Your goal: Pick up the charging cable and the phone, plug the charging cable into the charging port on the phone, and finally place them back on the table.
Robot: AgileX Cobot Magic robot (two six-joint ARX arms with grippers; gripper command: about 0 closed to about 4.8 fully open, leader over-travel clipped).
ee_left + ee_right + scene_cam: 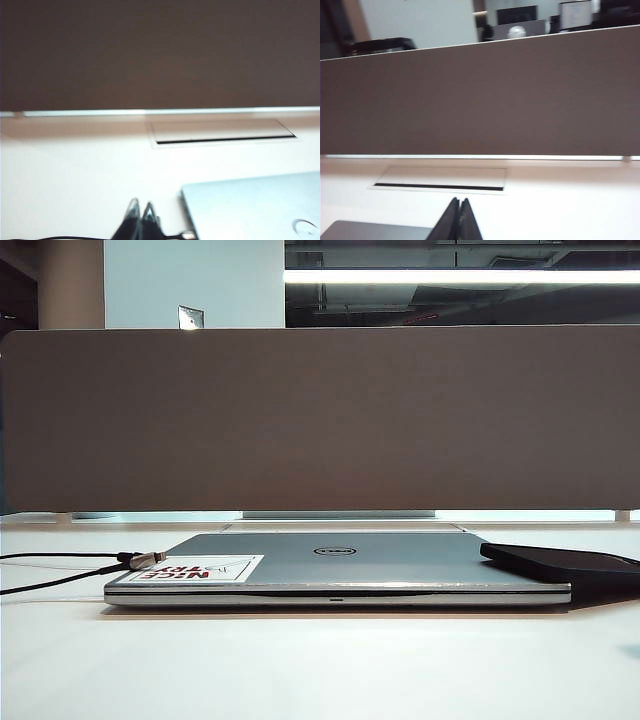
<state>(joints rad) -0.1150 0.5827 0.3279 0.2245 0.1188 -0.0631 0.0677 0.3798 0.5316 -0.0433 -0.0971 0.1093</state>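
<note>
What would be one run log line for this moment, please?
left tool shut, empty | right tool shut, empty | charging cable plug on laptop | phone untouched

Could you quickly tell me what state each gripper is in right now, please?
Left gripper: closed, holding nothing, above the white table.
Right gripper: closed, holding nothing, above the table too.

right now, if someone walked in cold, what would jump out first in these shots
The closed silver Dell laptop lies mid-table in the exterior view, with a red-lettered sticker at its left corner. The charging cable rests its metallic plug on that corner, while the black phone overlaps the laptop's right edge. Behind them runs the grey-brown divider panel; the left gripper and right gripper, both shut, show only in their wrist views.
</note>
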